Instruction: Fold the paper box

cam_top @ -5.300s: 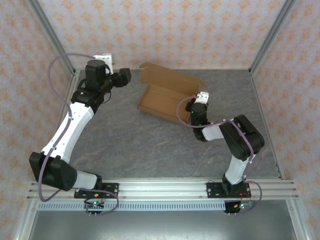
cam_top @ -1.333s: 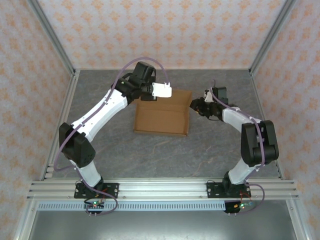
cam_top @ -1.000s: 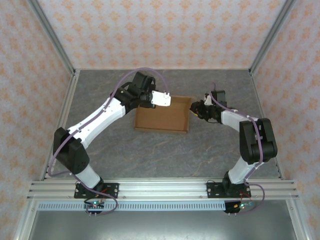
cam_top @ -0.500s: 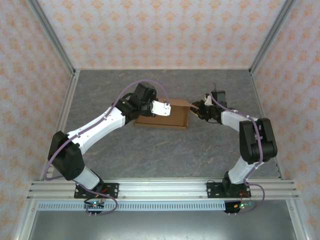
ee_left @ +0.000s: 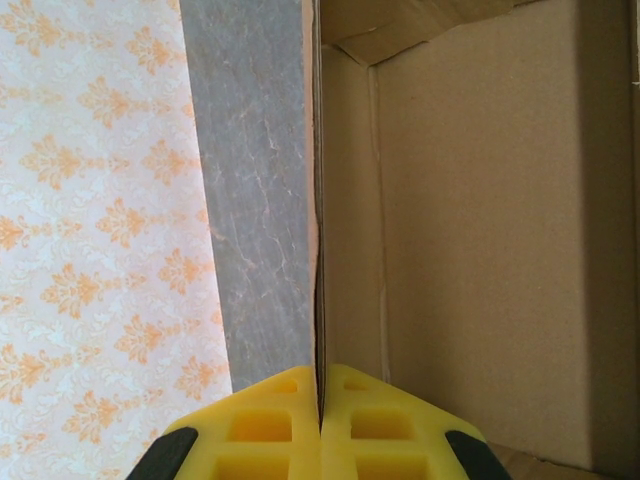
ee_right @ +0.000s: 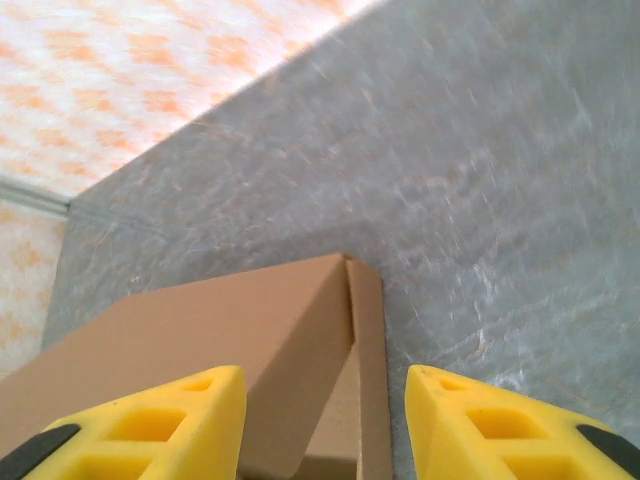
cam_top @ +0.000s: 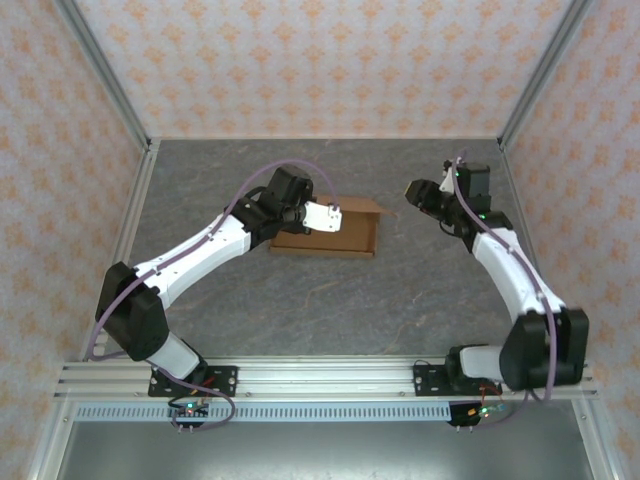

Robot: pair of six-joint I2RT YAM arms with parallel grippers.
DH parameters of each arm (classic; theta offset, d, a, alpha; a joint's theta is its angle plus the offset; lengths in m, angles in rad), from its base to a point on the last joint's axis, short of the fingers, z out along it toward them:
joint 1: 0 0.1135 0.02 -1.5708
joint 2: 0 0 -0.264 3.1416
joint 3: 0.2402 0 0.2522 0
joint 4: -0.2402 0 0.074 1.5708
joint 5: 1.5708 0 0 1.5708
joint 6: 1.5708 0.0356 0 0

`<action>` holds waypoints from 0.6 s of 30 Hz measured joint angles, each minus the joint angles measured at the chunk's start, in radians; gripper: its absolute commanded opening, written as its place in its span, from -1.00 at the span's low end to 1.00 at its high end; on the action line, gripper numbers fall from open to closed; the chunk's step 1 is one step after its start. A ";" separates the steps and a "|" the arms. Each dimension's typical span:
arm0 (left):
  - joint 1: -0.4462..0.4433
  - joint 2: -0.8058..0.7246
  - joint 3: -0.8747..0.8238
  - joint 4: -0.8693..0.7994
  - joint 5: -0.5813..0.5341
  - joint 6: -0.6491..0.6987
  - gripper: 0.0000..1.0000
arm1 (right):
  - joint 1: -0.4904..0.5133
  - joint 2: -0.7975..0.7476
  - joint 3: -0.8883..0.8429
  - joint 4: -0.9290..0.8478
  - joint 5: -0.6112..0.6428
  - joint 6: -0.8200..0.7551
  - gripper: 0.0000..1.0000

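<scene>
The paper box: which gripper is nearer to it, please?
Left. The left gripper is shut on the paper box; the right gripper hovers open, apart, off its right end.

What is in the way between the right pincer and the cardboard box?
Nothing that I can see. The open right pincer hangs just to the right of the paper box, with bare table in the gap between them. The left pincer is shut on one upright panel of the box.

The right gripper [ee_right: 325, 428] hangs with its yellow fingers [ee_right: 150, 425] spread well apart. Past the gap sits the paper box [ee_right: 200, 330], one brown corner showing, on the grey marbled worktop [ee_right: 480, 200]. Along the worktop's edge stands the orange-patterned wall [ee_right: 120, 70].
</scene>
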 measured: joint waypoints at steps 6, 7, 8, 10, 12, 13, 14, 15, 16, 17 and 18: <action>0.000 0.000 -0.011 0.008 0.000 -0.014 -1.00 | 0.158 -0.164 0.016 -0.048 0.020 -0.299 0.02; 0.000 0.000 -0.013 0.010 0.000 -0.015 -1.00 | 0.183 -0.179 0.006 -0.043 0.024 -0.361 0.03; 0.000 0.000 -0.013 0.010 0.000 -0.018 -1.00 | 0.204 -0.192 -0.009 -0.038 0.026 -0.422 0.03; 0.000 0.000 -0.013 0.013 0.000 -0.021 -1.00 | 0.230 -0.210 -0.042 -0.032 0.026 -0.534 0.04; 0.000 0.000 -0.013 0.014 0.000 -0.022 -1.00 | 0.242 -0.214 -0.067 -0.029 0.026 -0.649 0.04; 0.000 0.000 -0.013 0.014 0.000 -0.023 -1.00 | 0.245 -0.209 -0.073 -0.029 0.026 -0.707 0.04; 0.000 0.000 -0.013 0.014 0.000 -0.023 -1.00 | 0.245 -0.202 -0.074 -0.031 0.026 -0.760 0.04; 0.000 0.000 -0.013 0.014 0.000 -0.023 -1.00 | 0.246 -0.196 -0.074 -0.029 0.026 -0.805 0.04; 0.000 0.000 -0.013 0.014 0.000 -0.023 -1.00 | 0.247 -0.189 -0.074 -0.028 0.026 -0.856 0.04; 0.000 0.000 -0.013 0.014 0.000 -0.023 -1.00 | 0.249 -0.182 -0.074 -0.028 0.026 -0.903 0.04; 0.000 0.000 -0.013 0.014 0.000 -0.023 -1.00 | 0.251 -0.177 -0.074 -0.028 0.025 -0.941 0.04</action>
